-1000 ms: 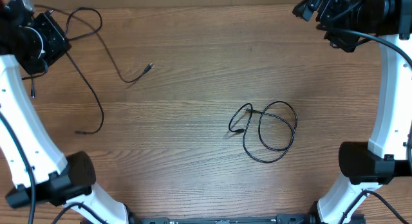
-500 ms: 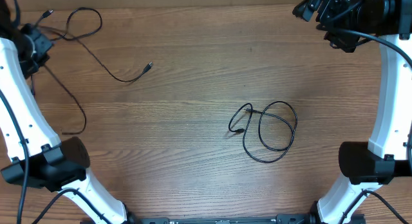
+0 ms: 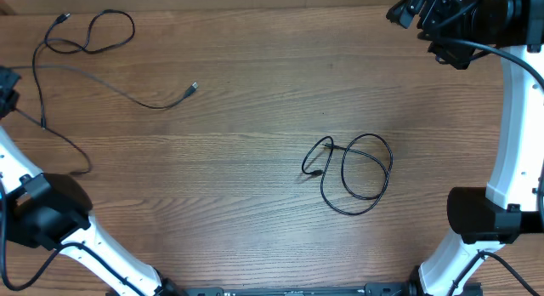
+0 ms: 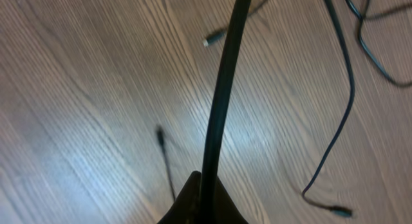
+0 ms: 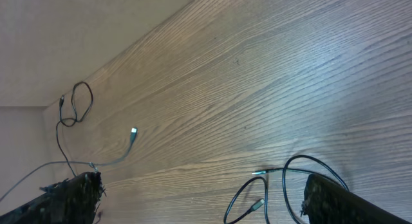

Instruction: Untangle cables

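Far left on the desk, the left gripper, clamped on the held cable, has swung outward, stretching it away from the looped cable. The coiled cable lies mid-desk, untouched. The right gripper hangs wide open.

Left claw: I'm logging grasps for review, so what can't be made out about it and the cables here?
Left claw: overhead, mostly beyond the left edge; left wrist, only its dark tip above the bottom edge.
Held cable: left wrist, blurred from closeness.
Coiled cable: overhead, crossings too thin to order; right wrist, cut by the bottom edge.
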Motion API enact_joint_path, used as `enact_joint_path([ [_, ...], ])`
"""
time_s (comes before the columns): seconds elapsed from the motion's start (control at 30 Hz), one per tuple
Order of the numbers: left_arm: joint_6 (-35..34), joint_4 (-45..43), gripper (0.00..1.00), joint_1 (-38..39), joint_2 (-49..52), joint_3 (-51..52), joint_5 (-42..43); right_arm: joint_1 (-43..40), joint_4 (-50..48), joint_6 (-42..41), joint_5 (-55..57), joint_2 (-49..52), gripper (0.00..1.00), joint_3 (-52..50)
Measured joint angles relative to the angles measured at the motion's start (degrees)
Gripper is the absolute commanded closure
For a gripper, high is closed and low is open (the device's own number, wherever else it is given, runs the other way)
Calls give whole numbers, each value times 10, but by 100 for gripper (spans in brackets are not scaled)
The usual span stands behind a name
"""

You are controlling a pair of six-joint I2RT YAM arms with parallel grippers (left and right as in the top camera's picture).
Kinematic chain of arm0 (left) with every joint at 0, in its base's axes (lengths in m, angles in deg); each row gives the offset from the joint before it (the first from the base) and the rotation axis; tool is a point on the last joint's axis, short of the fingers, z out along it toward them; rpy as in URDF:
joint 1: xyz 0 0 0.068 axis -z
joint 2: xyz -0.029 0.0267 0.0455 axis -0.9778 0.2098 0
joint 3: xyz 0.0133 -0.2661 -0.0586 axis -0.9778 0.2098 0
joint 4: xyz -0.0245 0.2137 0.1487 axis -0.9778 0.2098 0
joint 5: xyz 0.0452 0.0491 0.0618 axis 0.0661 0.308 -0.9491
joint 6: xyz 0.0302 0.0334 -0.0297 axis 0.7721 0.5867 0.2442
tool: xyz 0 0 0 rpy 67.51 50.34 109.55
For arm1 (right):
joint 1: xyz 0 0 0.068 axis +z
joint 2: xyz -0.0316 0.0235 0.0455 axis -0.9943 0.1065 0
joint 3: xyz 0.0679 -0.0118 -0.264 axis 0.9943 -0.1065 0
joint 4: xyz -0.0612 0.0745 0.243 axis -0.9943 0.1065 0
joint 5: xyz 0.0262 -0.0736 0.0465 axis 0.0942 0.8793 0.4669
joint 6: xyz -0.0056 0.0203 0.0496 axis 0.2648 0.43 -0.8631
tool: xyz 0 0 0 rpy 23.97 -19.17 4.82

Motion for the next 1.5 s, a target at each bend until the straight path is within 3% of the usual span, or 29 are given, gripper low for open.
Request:
enact_joint_path([
  [0.13,-19,-10,87,-25,21,0,33,0,-2,0,0,0,0,0],
  [0.4,-47,0,96,-67,102,0,112,0,-9,0,0,0,0,0],
  [0.57,-19,28,81,-73,144,1,123,0,-15,0,0,0,0,0],
  [0.63,7,43,26,-72,149,2,127,0,-16,0,0,0,0,0],
  [0.67,15,47,11,-72,149,2,129,0,-16,0,0,0,0,0],
  [0.73,33,55,0,-71,149,2,131,0,-16,0,0,0,0,0],
  [1.23,136,54,0,-49,140,59,166,0,-11,0,0,0,0,0],
  [1.5,144,46,0,-49,-67,207,152,0,-3,0,0,0,0,0],
])
